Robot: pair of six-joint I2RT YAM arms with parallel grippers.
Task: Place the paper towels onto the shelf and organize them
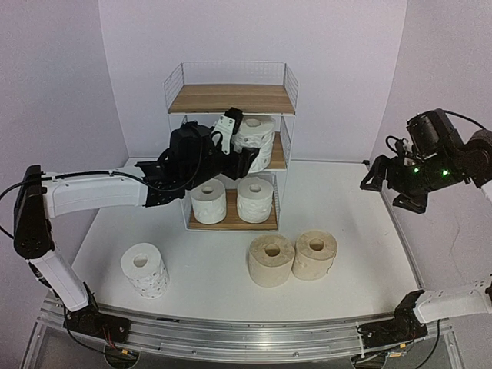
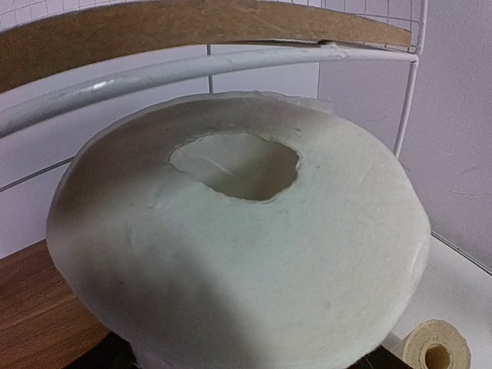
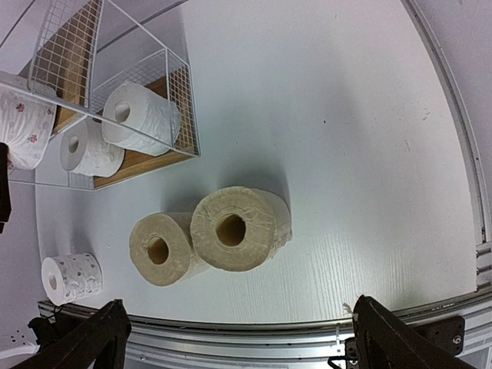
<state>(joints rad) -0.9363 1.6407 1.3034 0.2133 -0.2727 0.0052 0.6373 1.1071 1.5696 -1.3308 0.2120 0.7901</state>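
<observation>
- Nearest, front left on the counter [image 1: 200, 288]: lone dotted roll [image 1: 144, 269], standing on end, core up.
- Front centre, well apart from it: left beige roll [image 1: 270, 260] and right beige roll [image 1: 315, 254], both on end, touching side by side.
- Off to the right, raised above the counter's edge: right end effector [image 3: 238, 307], released, fingers spread wide, gripping nothing, looking down on the beige pair.
- Further back: shelf [image 1: 231, 98], with the left white roll [image 1: 208, 201] and right white roll [image 1: 254, 199] on its bottom board, on end, close together.
- One tier up, at the right part of the middle board: second dotted roll [image 1: 263, 134], core up, jutting past the front of the tier.
- Clamped around that roll: left end effector [image 1: 240, 142], grasping it with a finger on either side; resting on the board or not, cannot tell.
</observation>
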